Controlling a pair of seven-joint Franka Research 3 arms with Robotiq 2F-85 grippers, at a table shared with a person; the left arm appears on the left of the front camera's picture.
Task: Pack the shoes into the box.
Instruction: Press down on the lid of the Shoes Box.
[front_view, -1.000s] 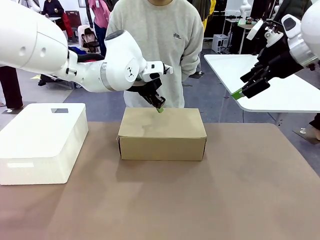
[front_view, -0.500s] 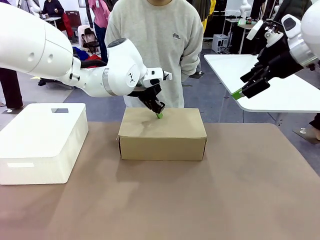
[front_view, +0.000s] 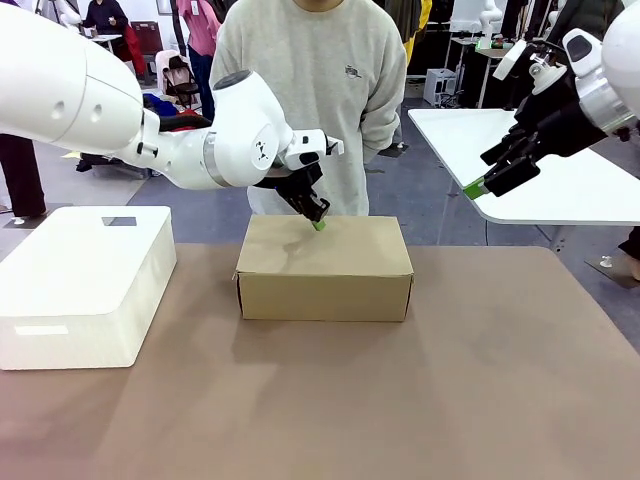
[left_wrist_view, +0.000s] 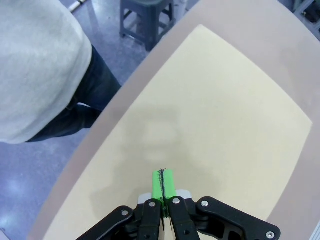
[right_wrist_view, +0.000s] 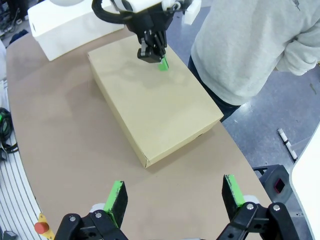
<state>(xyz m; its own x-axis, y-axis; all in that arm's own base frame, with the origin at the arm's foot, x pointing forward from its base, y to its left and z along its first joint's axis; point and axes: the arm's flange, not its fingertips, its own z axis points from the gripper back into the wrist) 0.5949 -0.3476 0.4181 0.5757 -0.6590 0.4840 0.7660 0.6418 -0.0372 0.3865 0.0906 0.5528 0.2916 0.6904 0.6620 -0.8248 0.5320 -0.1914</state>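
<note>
Box sits mid-table, lid down, shoes presumably inside. Left gripper pinched empty, just over lid's far edge: likely pressing it closed. Right gripper spread wide, parked far right. Next: retract left.

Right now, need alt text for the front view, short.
A closed cardboard box sits mid-table, with the left gripper, shut, poised over the far edge of its lid. A person in a grey sweatshirt stands behind it. A white plastic box sits at left; the right gripper is raised at right.
</note>
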